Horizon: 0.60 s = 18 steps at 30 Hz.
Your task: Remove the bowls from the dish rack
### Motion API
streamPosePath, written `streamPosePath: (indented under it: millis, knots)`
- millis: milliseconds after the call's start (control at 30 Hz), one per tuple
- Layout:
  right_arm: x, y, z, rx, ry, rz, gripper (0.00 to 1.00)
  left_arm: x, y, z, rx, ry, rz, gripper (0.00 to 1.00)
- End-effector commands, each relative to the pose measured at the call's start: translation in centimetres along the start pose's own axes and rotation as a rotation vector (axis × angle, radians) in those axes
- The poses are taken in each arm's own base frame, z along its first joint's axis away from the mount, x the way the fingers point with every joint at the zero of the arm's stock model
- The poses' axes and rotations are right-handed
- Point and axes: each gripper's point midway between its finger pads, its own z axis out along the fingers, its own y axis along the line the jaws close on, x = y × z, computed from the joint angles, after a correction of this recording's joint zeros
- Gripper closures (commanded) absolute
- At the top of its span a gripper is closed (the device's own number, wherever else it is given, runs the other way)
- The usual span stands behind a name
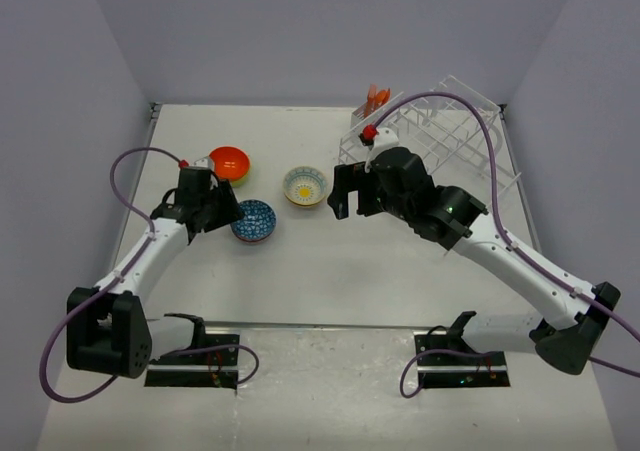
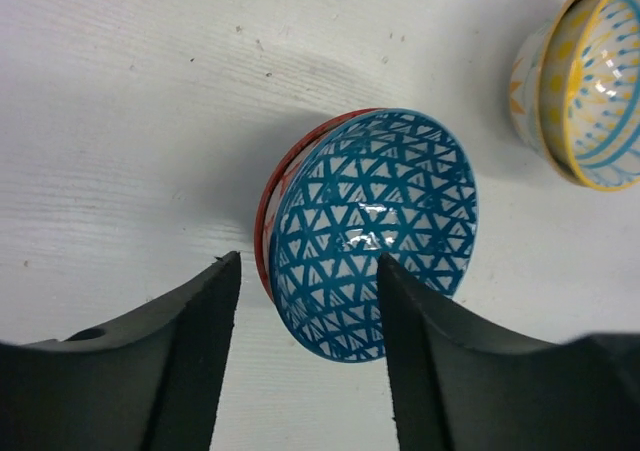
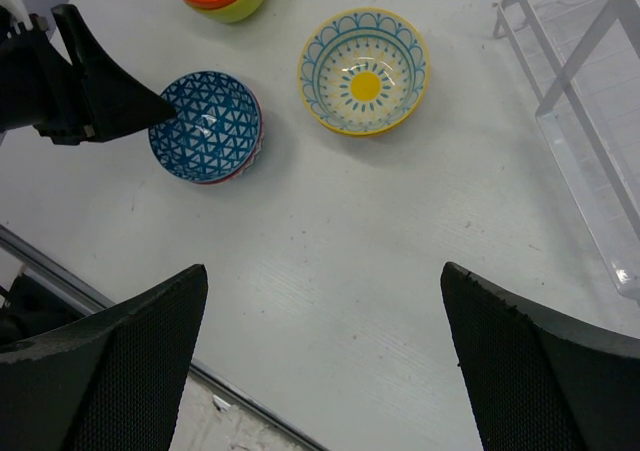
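Observation:
The dark blue patterned bowl (image 1: 254, 221) sits nested in a red-rimmed bowl (image 2: 266, 211) on the table, left of centre. My left gripper (image 1: 228, 214) is open, and the bowl's near edge (image 2: 375, 226) lies beyond its fingertips without being gripped. The yellow-centred bowl (image 1: 306, 186) stands to its right and appears nested in another bowl (image 2: 528, 81). The orange-red bowl (image 1: 229, 163) sits on the lime green bowl (image 3: 243, 7) at the back left. My right gripper (image 1: 343, 193) is open and empty above bare table (image 3: 323, 269). The white dish rack (image 1: 445, 131) at the back right shows no bowls.
Orange utensils (image 1: 377, 97) stand in the rack's corner basket. The rack's wire edge (image 3: 575, 81) is to the right of my right gripper. The table's front edge (image 3: 120, 306) runs below it. Walls enclose the table on three sides.

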Motion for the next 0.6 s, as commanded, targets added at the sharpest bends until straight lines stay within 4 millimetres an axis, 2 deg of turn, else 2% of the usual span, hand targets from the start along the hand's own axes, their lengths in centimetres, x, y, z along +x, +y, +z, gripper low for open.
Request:
streamPosePath:
  millis: [0, 67, 200, 267, 300, 400, 433, 467, 500, 533, 567]
  knots:
    - [-1.0, 0.5, -0.8, -0.032, -0.044, -0.005, 0.01, -2.4, -1.4, -2.2, 0.048, -0.072, 0.009, 0.4]
    - [-1.1, 0.6, -0.8, -0.035, -0.047, -0.004, 0.01, -2.5, -1.6, -2.5, 0.058, -0.074, 0.01, 0.36]
    - [-1.1, 0.7, -0.8, -0.038, -0.046, -0.004, 0.01, -2.7, -1.7, -3.4, 0.061, -0.086, 0.012, 0.37]
    - [-1.2, 0.4, -1.0, -0.027, -0.054, 0.003, 0.01, -3.3, -1.9, -4.7, 0.067, -0.115, 0.025, 0.37]
    - [-1.5, 0.2, -1.7, -0.024, -0.07, 0.012, 0.01, -4.7, -2.2, -6.3, 0.071, -0.169, 0.05, 0.34]
    - [-2.4, -0.9, -3.5, 0.012, -0.14, 0.037, 0.01, -6.1, -1.3, -9.3, 0.005, -0.235, 0.089, 0.16]
    - [-2.9, -1.6, -5.2, 0.027, -0.173, 0.051, 0.01, -7.7, -1.3, -11.2, -0.014, -0.294, 0.11, 0.03]
    - [-3.4, -2.7, -6.2, 0.08, -0.21, 0.069, 0.01, -8.1, -0.1, -13.0, -0.077, -0.341, 0.11, 0.0]
    - [-3.6, -3.4, -7.1, 0.102, -0.234, 0.08, 0.01, -8.7, 0.2, -14.3, -0.098, -0.377, 0.114, 0.0]
    - [-3.8, -4.4, -9.1, 0.124, -0.265, 0.096, 0.01, -9.9, 0.6, -16.8, -0.124, -0.457, 0.112, 0.0]
    - [-3.8, -5.1, -10.0, 0.146, -0.287, 0.114, 0.01, -9.9, 1.1, -17.9, -0.146, -0.476, 0.114, 0.0]
